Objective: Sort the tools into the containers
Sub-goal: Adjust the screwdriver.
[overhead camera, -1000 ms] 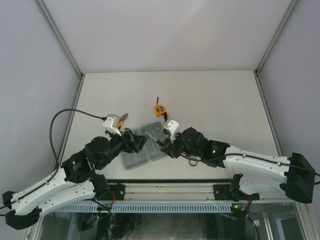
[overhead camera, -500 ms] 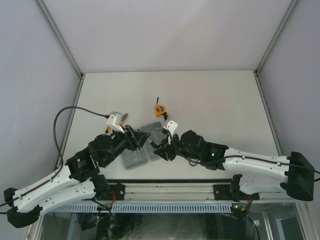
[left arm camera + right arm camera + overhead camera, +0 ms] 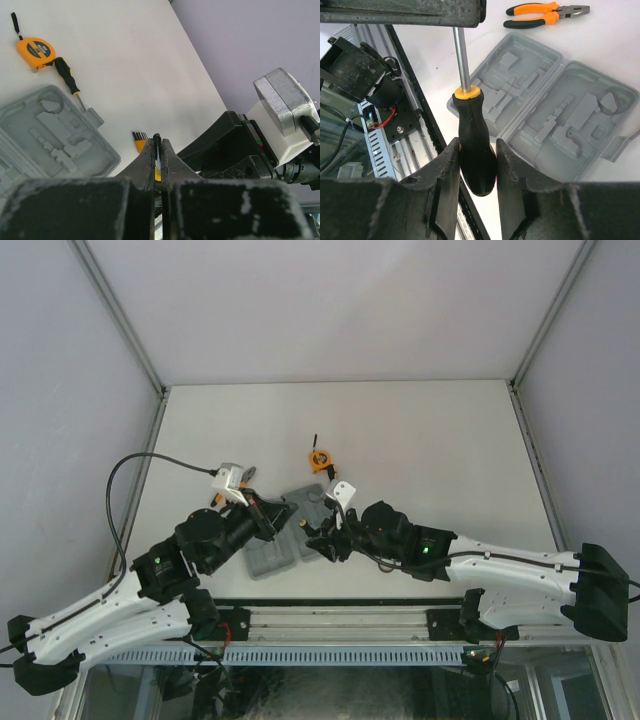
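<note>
Handover at the open case: my left gripper (image 3: 157,148), at the bottom centre of its wrist view, is clamped tight on the thin steel shaft of a black-and-orange screwdriver (image 3: 471,122). My right gripper (image 3: 476,152) pinches the same tool by its fat handle, low in the middle of the right wrist view. The two arms meet at lower centre of the overhead frame with the tool held in the air between them. Whether it hangs over or just beside the grey tool case (image 3: 520,80) I cannot tell. The case lies flat with its lid thrown back, and every moulded recess I can see is bare.

By my reading the sorting has barely begun, as nothing sits in the case. The orange-handled pliers (image 3: 545,15) lie on the white table (image 3: 420,430) at the top of the right wrist view, beyond the case. The round orange tape measure (image 3: 36,51) rests at the upper left of the left wrist view. The second screwdriver (image 3: 67,82) lies just beside it, tip pointing at the case's latch. The small bit set (image 3: 140,140) lies on the table near the case's corner, just above the left fingers in that frame. The small ring I cannot find in any view.

I judge at least four pieces left to place besides the one in hand, and one gripper must let go before that tool can be laid into its slot
</note>
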`<state>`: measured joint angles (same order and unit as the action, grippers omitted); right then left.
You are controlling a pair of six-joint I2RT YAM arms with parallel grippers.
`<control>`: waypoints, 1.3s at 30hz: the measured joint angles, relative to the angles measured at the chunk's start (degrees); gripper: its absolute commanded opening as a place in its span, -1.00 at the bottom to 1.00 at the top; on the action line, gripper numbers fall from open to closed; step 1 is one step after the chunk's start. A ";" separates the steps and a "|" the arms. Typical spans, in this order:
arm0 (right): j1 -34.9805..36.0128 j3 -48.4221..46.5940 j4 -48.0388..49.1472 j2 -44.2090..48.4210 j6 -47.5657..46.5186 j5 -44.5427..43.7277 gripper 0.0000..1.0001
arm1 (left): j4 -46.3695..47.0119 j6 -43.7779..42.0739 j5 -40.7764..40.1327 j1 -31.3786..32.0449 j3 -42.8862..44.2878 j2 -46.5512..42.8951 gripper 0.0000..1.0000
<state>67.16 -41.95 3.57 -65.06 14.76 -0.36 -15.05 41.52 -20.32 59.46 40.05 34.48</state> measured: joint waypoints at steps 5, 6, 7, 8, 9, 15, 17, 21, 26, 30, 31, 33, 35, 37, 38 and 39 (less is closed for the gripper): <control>0.00 0.00 -0.09 0.04 -0.02 -0.72 -0.14 | -0.17 -0.09 -0.09 0.00 0.00 0.00 -1.00; 0.00 0.00 -0.22 0.09 -0.04 -0.83 -0.12 | -0.35 -0.09 -0.11 0.00 0.00 0.00 -1.00; 0.00 0.00 -0.39 0.13 -0.04 -0.87 -0.10 | -0.61 -0.09 -0.13 0.00 0.00 0.00 -1.00; 0.00 0.00 -0.48 0.17 -0.04 -0.92 -0.09 | -0.70 -0.09 -0.15 0.00 0.00 0.00 -0.99; 0.00 0.00 -0.61 0.24 -0.07 -0.92 -0.09 | -0.79 -0.11 -0.20 0.00 0.00 0.00 -1.00; 0.00 0.00 -1.46 0.61 -0.52 -1.05 -0.34 | -1.66 -0.11 -0.50 0.00 0.00 -0.02 -1.00; 0.00 0.00 -1.66 0.61 -0.61 -0.92 -0.55 | -1.88 -0.11 -0.52 0.00 0.00 0.00 -0.98; 0.07 0.00 -1.75 0.61 -0.79 -0.59 -0.86 | -2.01 -0.15 -0.63 0.00 0.00 0.24 -0.41; 0.04 0.00 -2.27 0.63 -0.33 -1.70 -1.00 | -2.49 -0.28 -1.27 0.00 0.02 0.74 0.11; 0.04 0.00 -3.28 0.98 0.28 -3.82 -1.00 | -3.17 -0.24 -1.97 0.00 0.04 0.74 0.35; 0.04 0.00 -3.48 1.09 0.55 -4.42 -1.00 | -3.56 -0.20 -2.10 0.00 0.15 0.74 0.38; 0.04 0.00 -3.96 1.31 1.20 -6.12 -1.00 | -3.93 -0.31 -2.34 -0.13 0.20 0.79 0.46; 0.00 0.00 -4.61 1.42 2.05 -8.00 -1.00 | -4.83 -0.31 -2.47 -0.61 0.20 0.85 0.57; -0.02 0.00 -4.94 1.42 2.75 -9.70 -1.00 | -5.75 -0.26 -2.45 -1.64 0.22 1.16 0.60; -0.04 0.00 -5.09 1.42 3.26 -10.69 -1.00 | -6.23 -0.20 -2.43 -2.43 0.22 1.31 0.60; -0.04 0.00 -5.16 1.40 3.72 -11.56 -1.00 | -6.84 -0.09 -2.36 -3.50 0.22 1.60 0.61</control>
<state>67.11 -41.95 -1.58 -63.66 18.48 -11.92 -21.89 41.43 -22.68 55.96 40.27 36.07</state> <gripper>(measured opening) 0.146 0.792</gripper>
